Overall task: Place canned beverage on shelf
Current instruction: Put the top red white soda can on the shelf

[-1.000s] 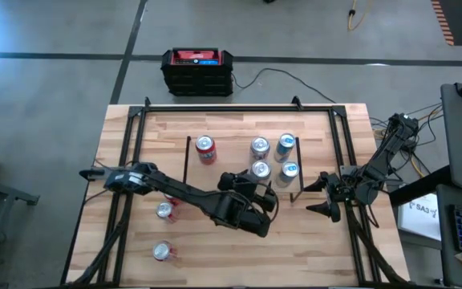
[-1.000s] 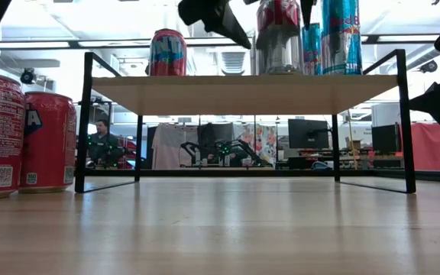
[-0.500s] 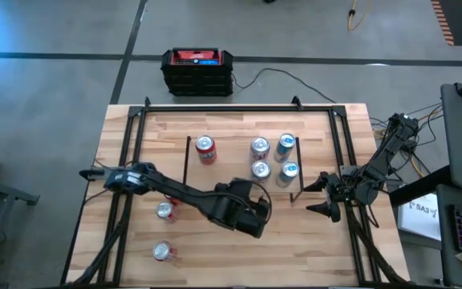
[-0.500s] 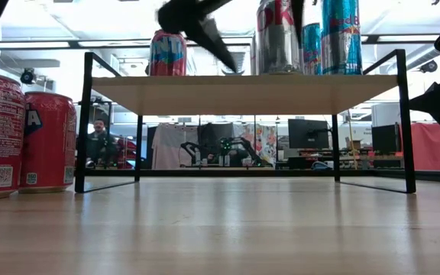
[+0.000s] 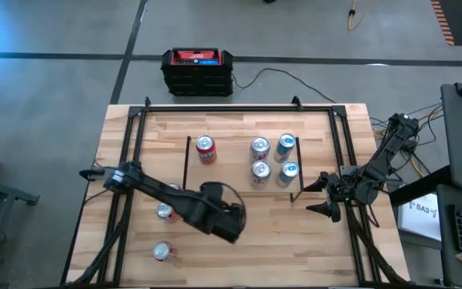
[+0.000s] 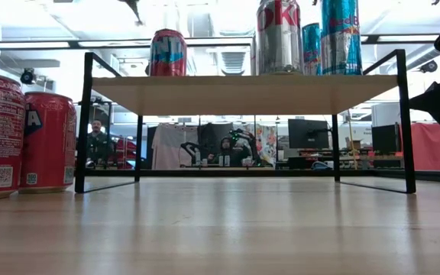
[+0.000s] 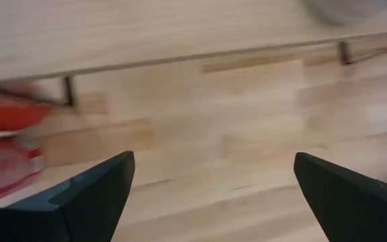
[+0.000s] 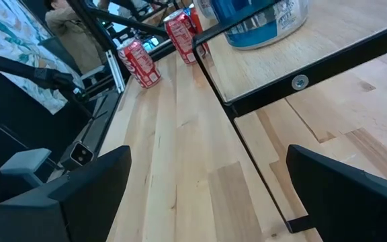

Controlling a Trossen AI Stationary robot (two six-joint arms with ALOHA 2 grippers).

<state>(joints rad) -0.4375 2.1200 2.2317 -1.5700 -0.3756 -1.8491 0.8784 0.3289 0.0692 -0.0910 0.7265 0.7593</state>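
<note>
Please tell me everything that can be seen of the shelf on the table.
The shelf is a low, flat, rectangular board of light wood on thin black metal legs, standing level on the wooden table, toward its far side. Five upright cans rest on it: one red can alone toward the left, four clustered at the right. Neither gripper touches it.

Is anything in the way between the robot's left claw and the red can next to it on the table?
Nothing visible is. The left gripper is open and empty over bare table. The nearest red can stands to its left, beside that arm, with only open wood between them. The right gripper waits by the shelf.
</note>
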